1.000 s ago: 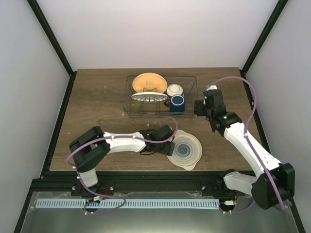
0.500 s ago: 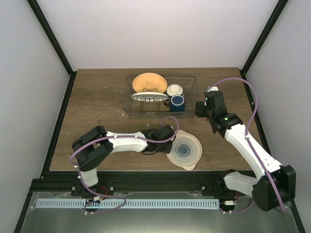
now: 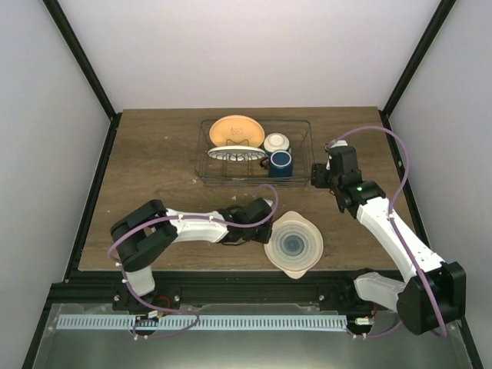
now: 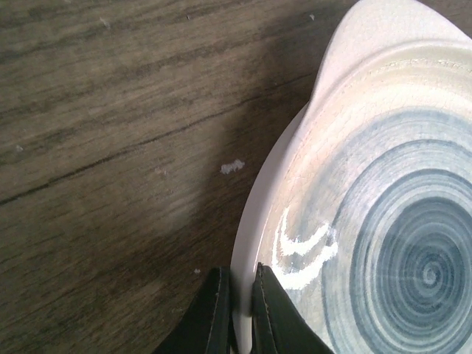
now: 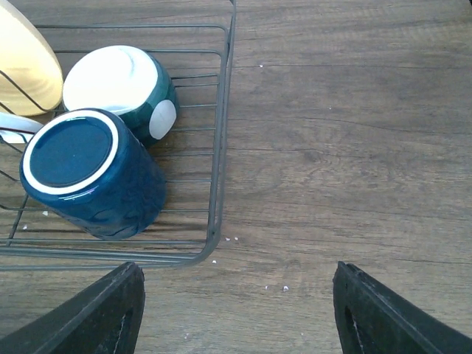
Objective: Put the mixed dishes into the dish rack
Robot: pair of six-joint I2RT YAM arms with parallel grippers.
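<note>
The pale blue-ringed plate (image 3: pixel 292 245) with a peach rim sits near the table's front edge, tilted. My left gripper (image 3: pixel 265 225) is shut on its left rim; in the left wrist view the rim (image 4: pixel 247 243) passes between the two black fingertips (image 4: pixel 209 313). The dish rack (image 3: pixel 300 178) stands at the back and holds the orange plate (image 3: pixel 236 131), the striped plate (image 3: pixel 235 153), the white bowl (image 3: pixel 276 142) and the dark blue mug (image 3: pixel 280 161). My right gripper (image 3: pixel 314 172) hovers open just right of the rack, over bare wood (image 5: pixel 317 184), with the mug (image 5: pixel 88 173) and bowl (image 5: pixel 118 85) to its left.
The rack's right front corner (image 5: pixel 214 236) lies close to my right gripper's left finger (image 5: pixel 103 313). Black frame posts rise at the table's left (image 3: pixel 84 65) and right (image 3: pixel 415 65) back corners. Small white crumbs (image 4: pixel 232 167) dot the wood.
My left gripper has shut on the plate's left rim, and the plate has shifted slightly toward the front edge and tipped. The right gripper has drifted a little toward the front and down.
</note>
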